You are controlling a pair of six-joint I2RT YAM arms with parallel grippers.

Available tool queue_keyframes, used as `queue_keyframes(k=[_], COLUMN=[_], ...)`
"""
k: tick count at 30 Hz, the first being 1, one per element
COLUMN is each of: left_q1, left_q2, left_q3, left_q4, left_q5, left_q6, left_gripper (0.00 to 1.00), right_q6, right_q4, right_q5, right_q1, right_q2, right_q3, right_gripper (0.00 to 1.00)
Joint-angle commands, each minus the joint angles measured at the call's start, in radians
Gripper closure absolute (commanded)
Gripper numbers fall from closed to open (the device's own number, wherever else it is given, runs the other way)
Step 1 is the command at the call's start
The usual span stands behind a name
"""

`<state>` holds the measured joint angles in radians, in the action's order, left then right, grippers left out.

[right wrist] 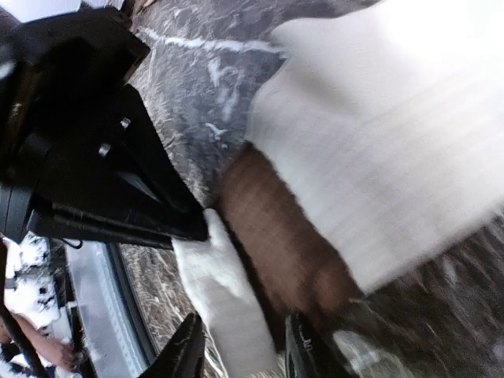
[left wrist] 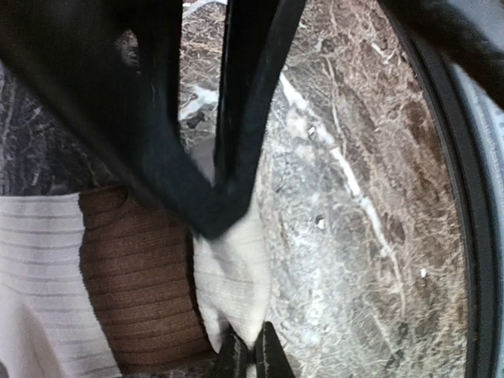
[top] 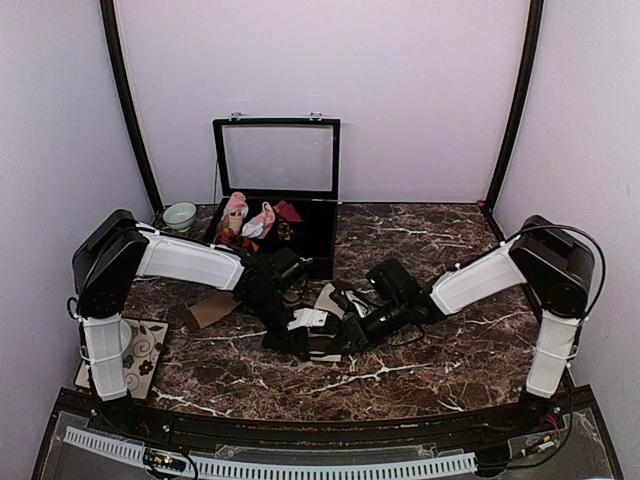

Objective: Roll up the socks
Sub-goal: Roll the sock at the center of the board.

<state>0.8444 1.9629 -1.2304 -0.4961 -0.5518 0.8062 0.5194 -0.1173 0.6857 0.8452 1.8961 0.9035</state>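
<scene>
A cream sock (top: 308, 320) with dark brown patches lies at the table's middle, between both grippers. In the left wrist view my left gripper (left wrist: 252, 358) is shut on a cream flap (left wrist: 236, 268) beside a brown patch (left wrist: 134, 276). In the top view it (top: 292, 338) is at the sock's left. My right gripper (right wrist: 244, 350) is open, with its fingers either side of the same cream flap (right wrist: 228, 307) next to the brown patch (right wrist: 276, 236). In the top view it (top: 345, 328) is at the sock's right. A tan-brown sock (top: 212, 308) lies left of the grippers.
A black case (top: 320, 235) with its lid up stands at the back and holds pink-and-white and dark red bundles (top: 250, 218). A pale bowl (top: 180, 214) sits left of it. A patterned mat (top: 140, 350) lies at the near left. The left gripper's black body (right wrist: 94, 157) crowds the right wrist view.
</scene>
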Motion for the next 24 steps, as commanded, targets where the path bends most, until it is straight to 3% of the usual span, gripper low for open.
queue_keyframes(k=[1, 5, 9, 12, 21, 24], left_q1=[-0.041, -0.074, -0.100, -0.110, -0.111, -0.112], left_q2=[0.072, 0.131, 0.186, 0.219, 0.303, 0.311], left_q3=[-0.060, -0.145, -0.229, -0.273, -0.334, -0.337], left_q4=[-0.185, -0.285, -0.394, -0.459, -0.521, -0.536], left_q5=[-0.140, -0.207, -0.270, -0.309, -0.295, -0.317], left_q6=[-0.052, -0.078, -0.089, -0.091, -0.169, -0.177], left_gripper=[1.00, 1.00, 1.00, 1.00, 1.00, 1.00], right_q6=[-0.084, -0.198, -0.409, -0.504, -0.767, -0.811], right_q4=[-0.086, -0.116, -0.305, -0.355, -0.213, -0.224], right_q5=[-0.217, -0.388, -0.448, -0.496, -0.686, -0.686], right_q1=[0.000, 0.030, 0.128, 0.191, 0.346, 0.356], right_q2=[-0.126, -0.242, -0.390, -0.466, -0.364, -0.313], right_q3=[-0.114, -0.209, -0.395, -0.457, -0.260, -0.216], right_gripper=[0.62, 0.63, 0.62, 0.60, 0.58, 0.58])
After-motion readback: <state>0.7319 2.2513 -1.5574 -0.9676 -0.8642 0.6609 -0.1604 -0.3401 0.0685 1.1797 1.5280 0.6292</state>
